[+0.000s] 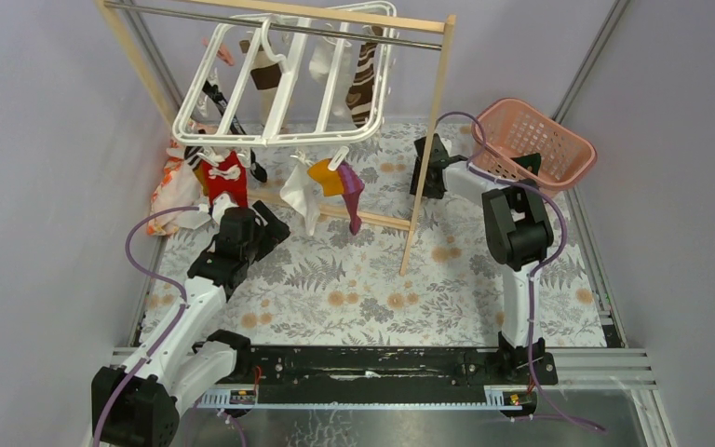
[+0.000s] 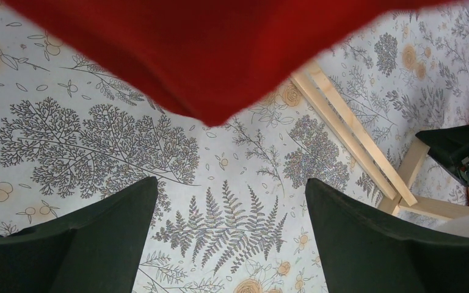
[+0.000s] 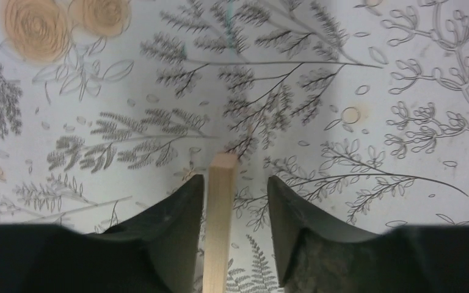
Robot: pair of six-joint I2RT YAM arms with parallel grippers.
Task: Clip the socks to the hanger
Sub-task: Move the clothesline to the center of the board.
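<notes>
Tablecloth (image 3: 372, 73); rail (image 3: 220, 213) within right end effector (image 3: 236, 183)

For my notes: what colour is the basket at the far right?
Pink; the basket shows best in the top view.

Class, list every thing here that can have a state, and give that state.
Left gripper, open, empty, by the red sock.
Right gripper, open, astride a wooden rack bar.
Hanger, hung on the rack's rod.
Red sock, clipped on.
Orange sock, clipped, dangling.
Purple sock, clipped, dangling.
Basket, upright.
</notes>
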